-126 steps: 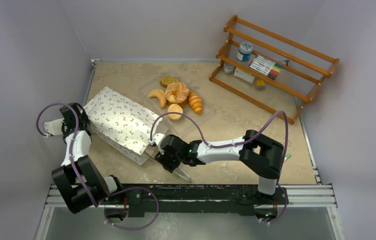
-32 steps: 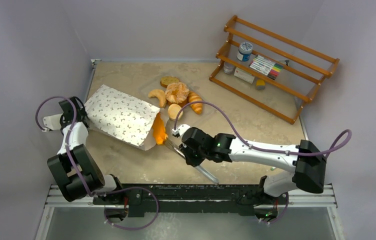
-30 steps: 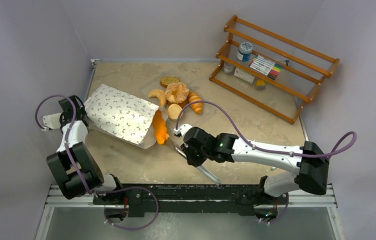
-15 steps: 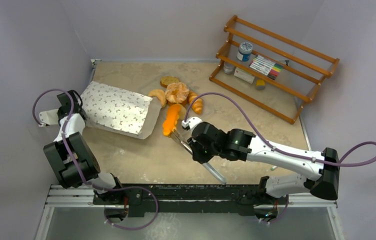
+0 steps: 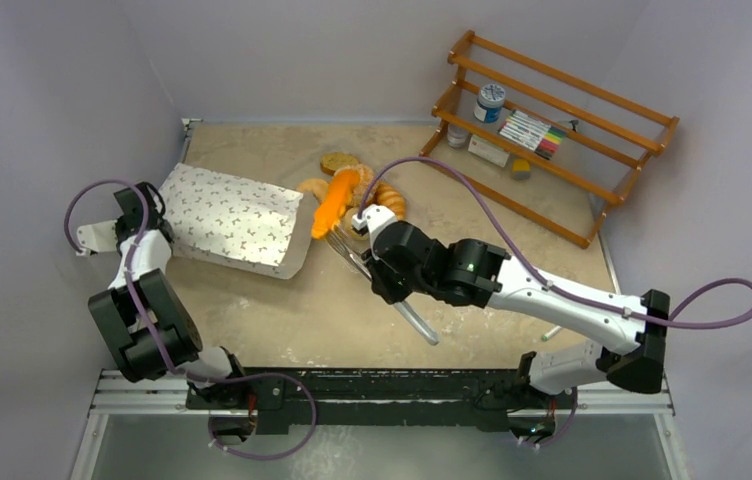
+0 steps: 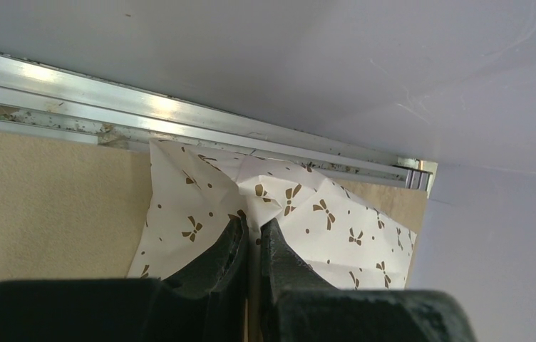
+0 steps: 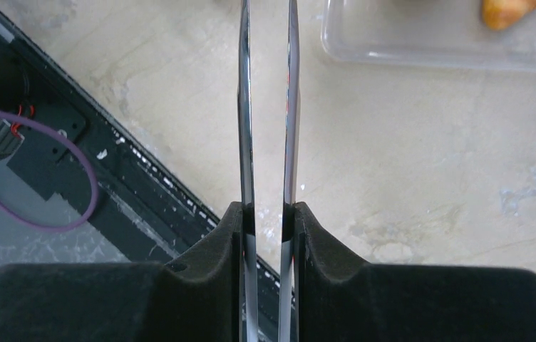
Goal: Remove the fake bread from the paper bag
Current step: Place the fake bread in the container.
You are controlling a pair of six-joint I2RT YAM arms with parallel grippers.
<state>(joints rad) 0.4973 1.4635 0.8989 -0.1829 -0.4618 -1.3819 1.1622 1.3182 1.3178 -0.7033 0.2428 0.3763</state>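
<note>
Nearest, over the bare counter: holds metal tongs in the right pincer, fingers pressed on the two blades from outside, blades close and parallel with a slim gap between. Points the tong handle back toward the near edge and the tips out to the far left.

Just past those tips, carries the long orange loaf, slanted, near end at the tips, far end up among the other pastries. Cannot tell from above whether pinched or only touching. Sits wholly outside the paper bag, just right of its open mouth and apart from it.

To the left, grips the bag's closed end in the left pincer, fingers squeezed together on a crumpled fold of the bow-printed paper, close to the metal rail. The bag is held up off the counter at that end, mouth turned toward the loaf.

Beyond the loaf, in the clear plastic tray: a croissant, a round swirled bun partly hidden, a brown slice at the far side.

Farthest, at the right rear: a wooden rack with a jar and a set of markers.
</note>
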